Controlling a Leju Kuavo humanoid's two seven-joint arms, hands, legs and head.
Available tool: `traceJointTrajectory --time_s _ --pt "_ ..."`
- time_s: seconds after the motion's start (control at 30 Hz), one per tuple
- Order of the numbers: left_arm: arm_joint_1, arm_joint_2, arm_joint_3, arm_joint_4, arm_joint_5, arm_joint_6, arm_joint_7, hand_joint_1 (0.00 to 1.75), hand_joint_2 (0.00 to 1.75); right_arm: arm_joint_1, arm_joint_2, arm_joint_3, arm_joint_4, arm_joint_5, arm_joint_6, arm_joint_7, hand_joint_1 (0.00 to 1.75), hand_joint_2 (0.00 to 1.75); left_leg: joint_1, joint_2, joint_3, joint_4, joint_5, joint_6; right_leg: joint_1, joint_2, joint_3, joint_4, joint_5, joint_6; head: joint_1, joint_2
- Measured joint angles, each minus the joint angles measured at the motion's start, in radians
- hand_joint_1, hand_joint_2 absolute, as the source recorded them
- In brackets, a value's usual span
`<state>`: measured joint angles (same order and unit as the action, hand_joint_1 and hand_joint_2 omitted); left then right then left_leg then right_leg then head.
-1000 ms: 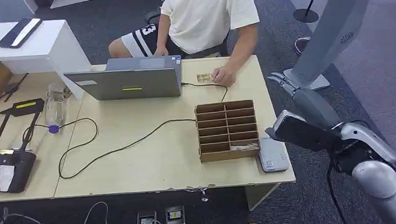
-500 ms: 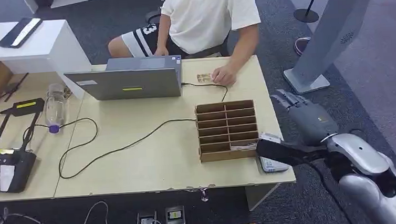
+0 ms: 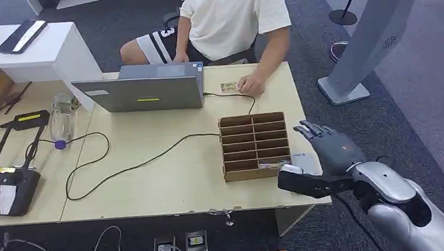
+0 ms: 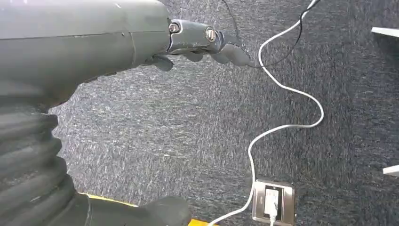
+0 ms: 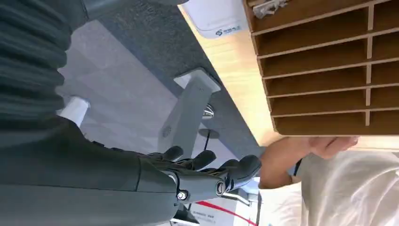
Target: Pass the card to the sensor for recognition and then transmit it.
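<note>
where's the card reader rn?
Head view: the white card reader lies at the table's front right corner, beside the cardboard organizer, partly behind the right hand.

On the worktop [image 3: 169,170] we see a laptop [image 3: 140,93], a brown compartment box [image 3: 254,145], a white sensor [image 3: 307,165], a bottle [image 3: 61,119] and black cables [image 3: 122,162].

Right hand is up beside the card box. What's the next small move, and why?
Probably ease the right hand toward the card lying in the near right slot of the wooden box, then pinch it. The hand is open and holds nothing, and it hovers beside the box over the white sensor, so there is nothing to present for reading yet.
</note>
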<state>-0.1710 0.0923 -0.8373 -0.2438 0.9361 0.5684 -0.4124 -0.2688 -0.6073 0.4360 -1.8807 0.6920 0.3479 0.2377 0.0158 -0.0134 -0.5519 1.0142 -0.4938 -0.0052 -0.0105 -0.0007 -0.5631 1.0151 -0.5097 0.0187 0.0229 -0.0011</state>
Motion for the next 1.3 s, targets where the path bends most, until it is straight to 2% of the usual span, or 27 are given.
traceJointTrajectory --time_s 0.33,0.47,0.57,0.8,1.03,1.3 --pt "0.000 0.000 0.000 0.000 -0.004 -0.002 0.005 0.00 1.75 0.000 0.000 0.031 0.021 -0.010 0.016 0.003 0.00 1.75 0.000 0.000 0.000 0.000 0.000 0.000 0.000 0.000 0.000 0.000 0.000 0.000 0.000 0.000" --pt "0.000 0.000 0.000 0.000 -0.008 -0.001 0.007 0.00 1.75 0.000 0.001 0.047 0.033 -0.001 0.002 -0.002 0.00 1.75 0.000 0.000 0.000 0.000 0.000 0.000 0.000 0.000 0.000 0.000 0.000 0.000 0.000 0.000" --pt "0.000 0.001 0.000 -0.001 -0.013 0.001 0.007 0.00 1.75 0.000 0.006 0.057 0.053 0.018 -0.035 -0.019 0.00 1.75 0.000 0.000 0.000 0.000 0.000 0.000 0.000 0.000 0.000 0.000 0.000 0.000 0.000 0.000" --pt "0.000 0.001 0.000 -0.009 -0.029 0.007 0.007 0.00 1.75 -0.010 0.032 0.079 0.140 0.111 -0.198 -0.096 0.00 1.75 0.000 0.000 0.000 0.000 0.000 0.000 0.000 0.000 0.000 0.000 0.000 0.000 0.000 0.000" --pt "0.000 0.000 0.000 -0.016 -0.035 0.006 0.007 0.00 1.75 -0.011 0.059 0.104 0.209 0.134 -0.231 -0.112 0.00 1.75 0.000 0.000 0.000 0.000 0.000 0.000 0.000 0.000 0.000 0.000 0.000 0.000 0.000 0.000" --pt "0.000 0.000 0.000 -0.017 -0.038 0.006 0.007 0.00 1.75 -0.005 0.091 0.132 0.266 0.168 -0.309 -0.137 0.00 1.75 0.000 0.000 0.000 0.000 0.000 0.000 0.000 0.000 0.000 0.000 0.000 0.000 0.000 0.000"
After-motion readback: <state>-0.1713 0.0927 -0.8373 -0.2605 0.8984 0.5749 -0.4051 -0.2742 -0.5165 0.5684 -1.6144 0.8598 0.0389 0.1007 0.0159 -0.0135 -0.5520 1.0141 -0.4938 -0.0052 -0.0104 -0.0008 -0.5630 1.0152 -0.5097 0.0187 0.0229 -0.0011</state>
